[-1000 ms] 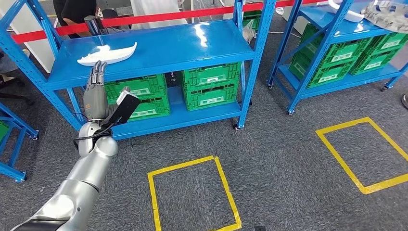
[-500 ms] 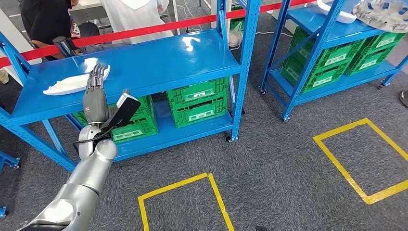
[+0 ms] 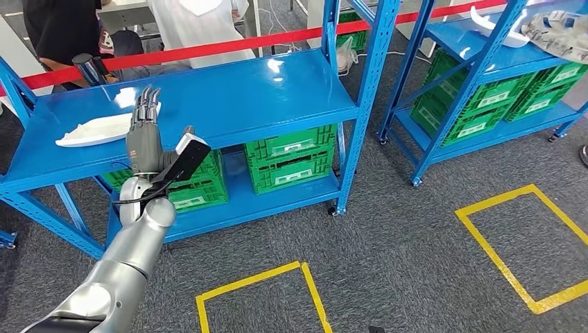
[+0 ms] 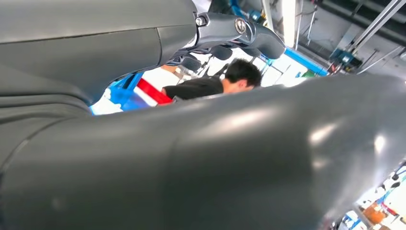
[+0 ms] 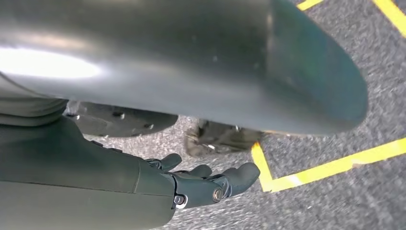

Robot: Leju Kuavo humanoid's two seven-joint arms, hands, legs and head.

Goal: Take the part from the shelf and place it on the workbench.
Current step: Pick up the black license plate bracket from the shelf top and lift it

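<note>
While the left hand (image 3: 143, 135) is raised with fingers extended and nothing held, the white part (image 3: 97, 129) is seen just beside its fingertips on the blue shelf (image 3: 229, 97); green crates (image 3: 291, 158) are stacked below; the right hand (image 5: 201, 184) hangs empty, fingers loosely apart, over grey carpet (image 5: 335, 129)

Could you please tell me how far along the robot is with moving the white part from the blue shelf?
Nothing looks finished yet: the white part lies on the top of the blue shelf. In hand is the reach: the left hand is raised in front of the shelf with fingers extended beside the part, holding nothing. The right hand hangs over the floor, fingers loosely curled and empty. Grasping, lifting and carrying to the workbench remain.
</note>
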